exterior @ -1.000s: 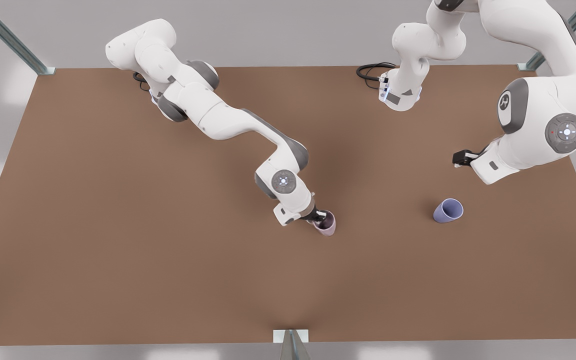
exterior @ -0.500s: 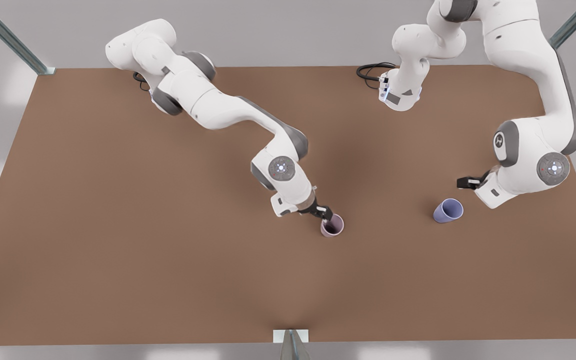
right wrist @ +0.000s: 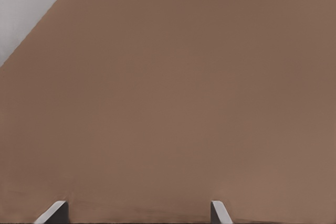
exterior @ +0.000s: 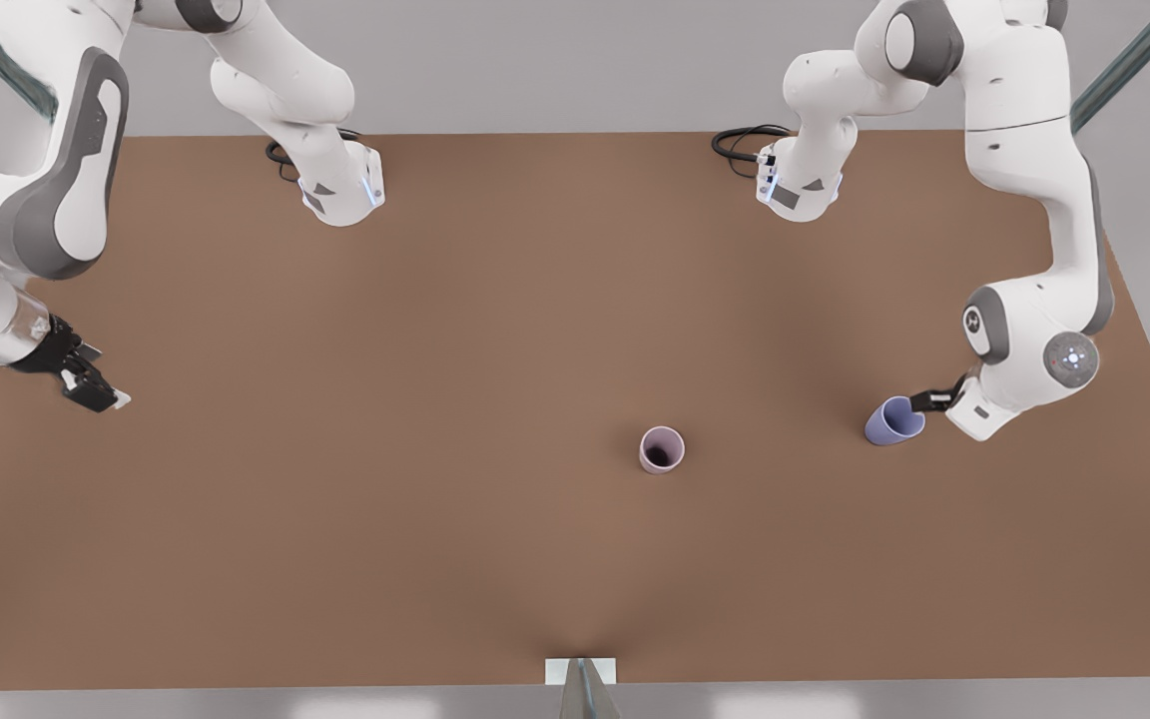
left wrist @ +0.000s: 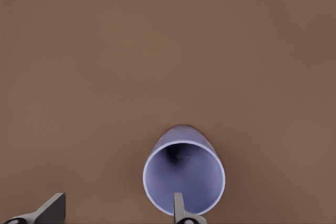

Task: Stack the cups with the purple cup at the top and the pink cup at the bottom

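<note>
Cups sit apart on your brown table (exterior: 335,559): pink cup (exterior: 662,449) upright at centre frame, purple cup (exterior: 893,420) lower right. Your left gripper (exterior: 924,400) straddles its rim, fingers spread, 1 inside. Your right gripper (exterior: 96,389) hangs open at far left

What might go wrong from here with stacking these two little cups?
1. The open left end effector has one finger over the rim of the small bluish-lavender tapered cup. Pinching only that thin wall might tip the cup or let it slip.
2. The pale mauve-pink tapered cup stands unheld on the brown table. An off-centre placement may knock it over, and the open right end effector waits far off at the front view's left.
</note>
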